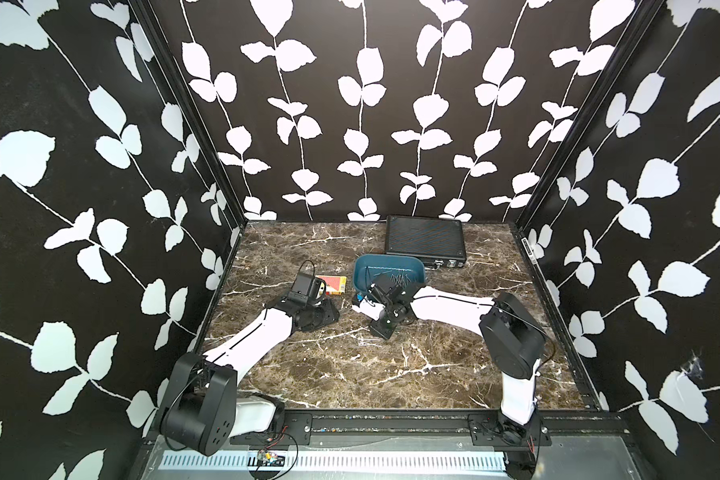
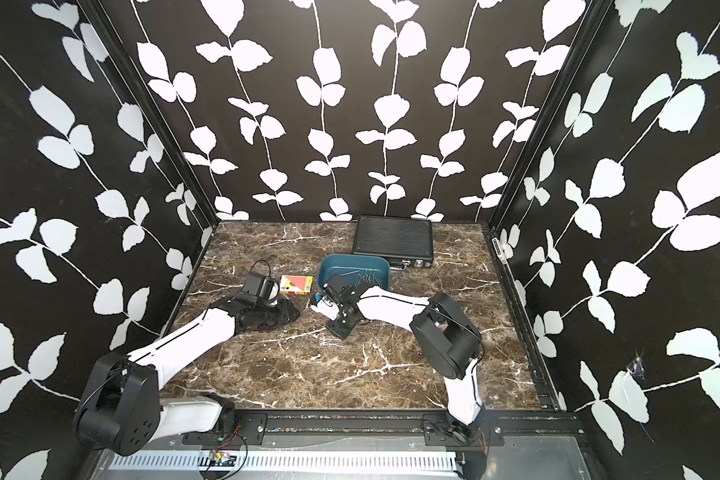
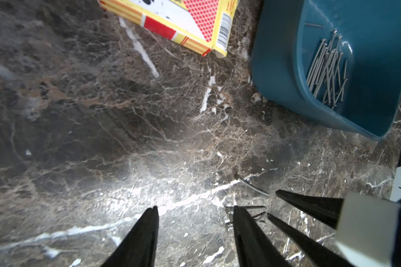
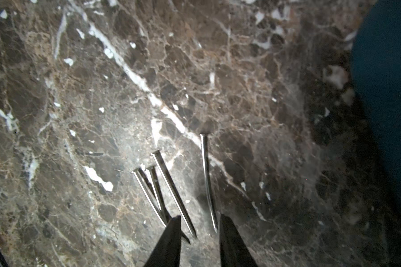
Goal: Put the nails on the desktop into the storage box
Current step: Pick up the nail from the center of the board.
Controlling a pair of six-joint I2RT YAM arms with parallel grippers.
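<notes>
Top views: you're looking at both arms reaching in low over the desktop. Left arm is sitting beside the card box. Right arm is crossing in front of the box, wrist down at its near wall. Nails are lying heaped on the box floor in both top views. Black case is sitting just behind the box. I can't tell either tool's opening from up here.

Left wrist: left gripper is hanging with fingers apart, gripping nothing, over bare desktop. A few nails are lying at one fingertip, with one more just beyond. Right gripper is poking in beside them. The card box is showing a barcode and a red check pattern; its print is too small to read.

Right wrist: right gripper is standing slightly apart, clamping nothing. Four nails are lying flat on the desktop just ahead of the tips, and one nail's point is running into the gap.
</notes>
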